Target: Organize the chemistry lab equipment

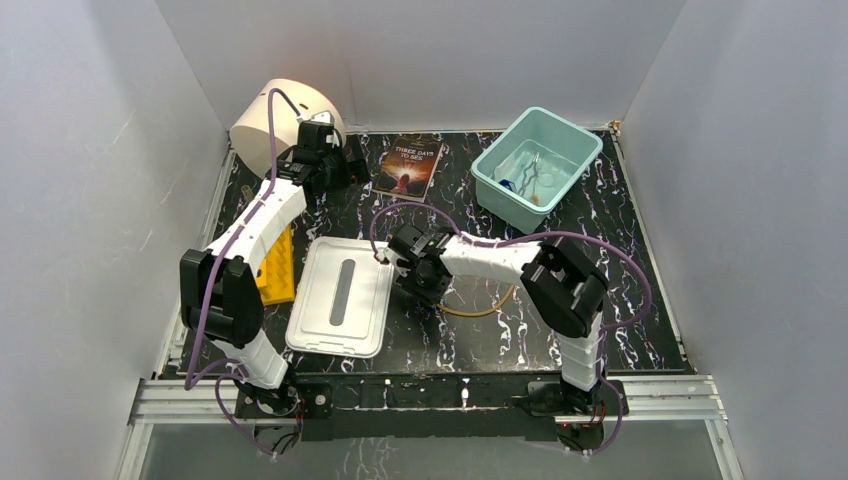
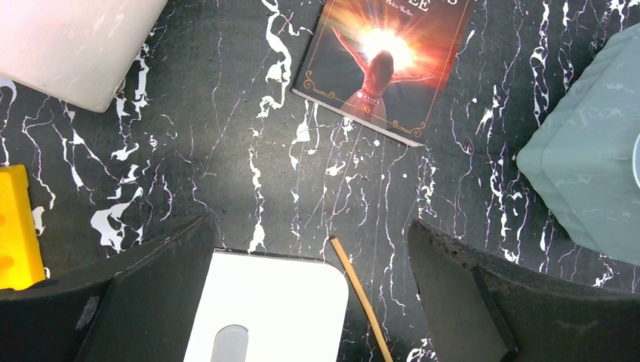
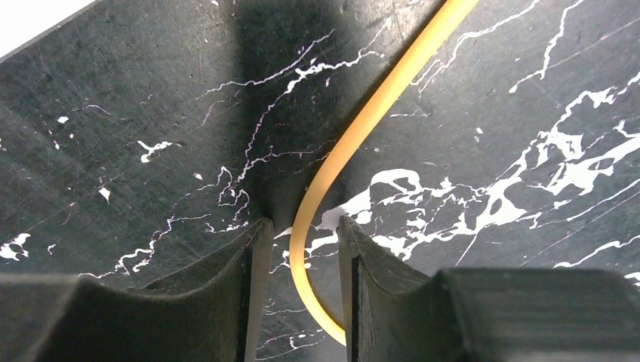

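The right gripper (image 3: 302,234) is down at the black marbled table (image 3: 151,113) with its jaws partly closed. The two fingers stand either side of the tan rubber tubing (image 3: 362,124), with a thin strip of table showing between each pad and the tube, so it is straddled rather than pinched. From that gap the tubing curves up and to the right in the wrist view. From above it lies as a loose loop (image 1: 490,308) on the table under the right arm, just right of the white lid (image 1: 315,320). The left gripper (image 2: 311,226) hangs above the table farther back with its jaws spread as wide as they go and nothing between them. Below it lie the back corner of the white lid (image 2: 264,302) and bare tabletop, with the dark-covered book (image 2: 381,64) beyond. The big cream cylinder (image 1: 275,115) sits in the far left corner and a yellow block (image 1: 278,265) lies left of the lid. At the far right stands a teal bin (image 1: 495,200) holding small pieces — metal tongs (image 1: 535,172) among them, the rest too small to name.
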